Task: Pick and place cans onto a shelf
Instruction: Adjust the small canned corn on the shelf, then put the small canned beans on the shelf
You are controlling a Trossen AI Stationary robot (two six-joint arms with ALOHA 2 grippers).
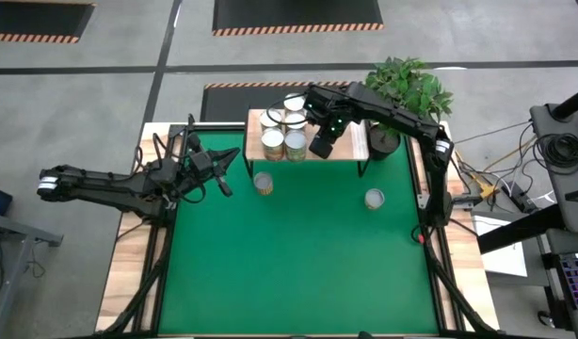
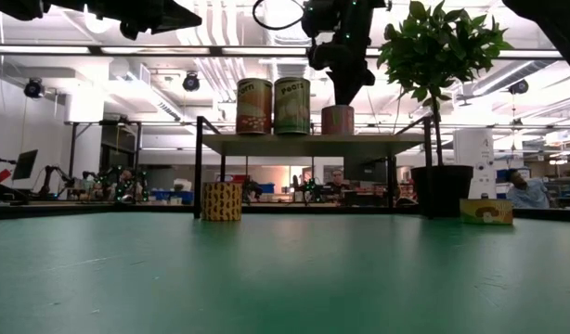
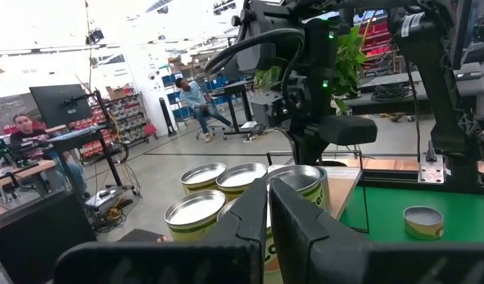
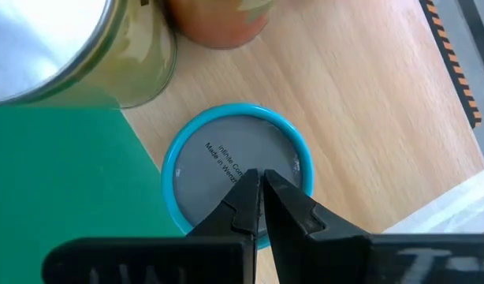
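I judged a placement just finished: the right gripper [image 4: 258, 185] hung directly above a blue-rimmed, grey-topped tin [image 4: 238, 170] standing on the light-wood shelf with thin black legs [image 1: 350, 149], fingers pinched together and holding nothing. The other shelved cans [image 1: 282, 134] stood clustered at the shelf's left end. Two silver-topped cans waited on the green table surface [image 1: 298, 254], one near the shelf's left leg [image 1: 263, 183] and one further right [image 1: 374, 199] (both upright). Next move, I reckoned: lift clear, then spread the fingers over a loose can. The left gripper [image 1: 225, 185] idled at the table's left, fingers together, empty. A potted plant [image 1: 409, 89] stood far right; the workshop beyond held desks and seated people.
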